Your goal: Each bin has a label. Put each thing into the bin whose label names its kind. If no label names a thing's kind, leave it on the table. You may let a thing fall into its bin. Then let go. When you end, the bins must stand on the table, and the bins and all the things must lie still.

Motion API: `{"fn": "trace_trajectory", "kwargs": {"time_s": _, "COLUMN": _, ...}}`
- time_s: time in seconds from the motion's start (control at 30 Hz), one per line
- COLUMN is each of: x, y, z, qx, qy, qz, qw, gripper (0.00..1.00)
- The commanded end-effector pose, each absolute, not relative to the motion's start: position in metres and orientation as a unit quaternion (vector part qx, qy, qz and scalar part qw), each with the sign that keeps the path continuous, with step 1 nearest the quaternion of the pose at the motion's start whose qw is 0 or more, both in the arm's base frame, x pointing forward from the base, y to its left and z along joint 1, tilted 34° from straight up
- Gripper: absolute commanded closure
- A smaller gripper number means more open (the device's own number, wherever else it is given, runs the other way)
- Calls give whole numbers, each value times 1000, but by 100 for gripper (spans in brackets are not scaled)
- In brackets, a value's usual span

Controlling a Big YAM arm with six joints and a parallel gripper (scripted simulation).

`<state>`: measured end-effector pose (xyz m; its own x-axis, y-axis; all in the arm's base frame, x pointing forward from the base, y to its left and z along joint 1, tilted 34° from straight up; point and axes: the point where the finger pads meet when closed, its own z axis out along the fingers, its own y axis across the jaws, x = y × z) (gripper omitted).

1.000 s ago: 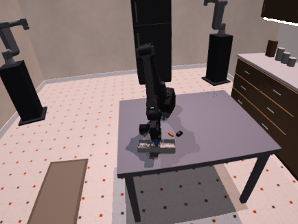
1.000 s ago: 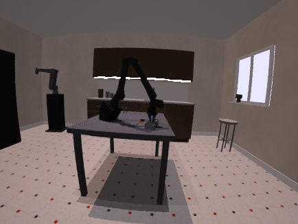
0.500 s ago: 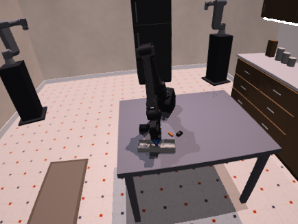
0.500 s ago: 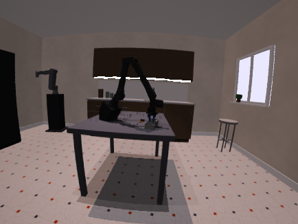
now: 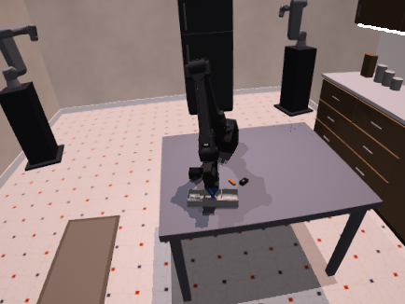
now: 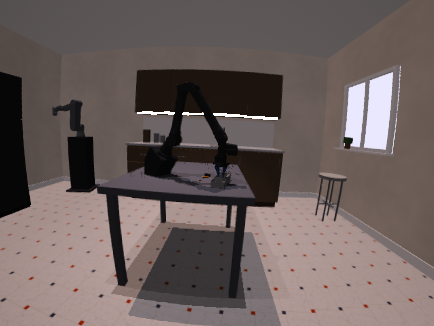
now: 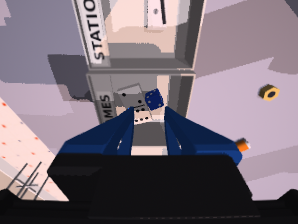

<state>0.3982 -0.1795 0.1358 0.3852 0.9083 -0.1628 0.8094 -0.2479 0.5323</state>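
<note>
A grey two-part bin stands near the table's front edge. In the wrist view one part is labelled GAMES and the other STATIONERY. My gripper hangs just over the games part, its blue fingers parted. Nothing lies between the fingertips. A blue die and a white domino lie in the games part. A white flat item lies in the stationery part.
A small orange item and a black-and-yellow ring-like item lie on the table right of the bin. The arm's base stands behind the bin. The table's front edge is close to the bin.
</note>
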Motion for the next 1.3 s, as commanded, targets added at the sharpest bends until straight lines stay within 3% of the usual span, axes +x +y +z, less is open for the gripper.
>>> {"fn": "trace_trajectory", "kwargs": {"time_s": 0.0, "x": 402, "y": -178, "z": 157, "qx": 781, "qy": 543, "qz": 99, "qw": 291, "gripper": 69}}
{"fn": "trace_trajectory", "kwargs": {"time_s": 0.73, "x": 399, "y": -168, "z": 177, "qx": 782, "qy": 545, "qz": 98, "qw": 286, "gripper": 69}}
{"fn": "trace_trajectory", "kwargs": {"time_s": 1.27, "x": 304, "y": -150, "z": 117, "qx": 713, "qy": 631, "qz": 61, "qw": 301, "gripper": 70}}
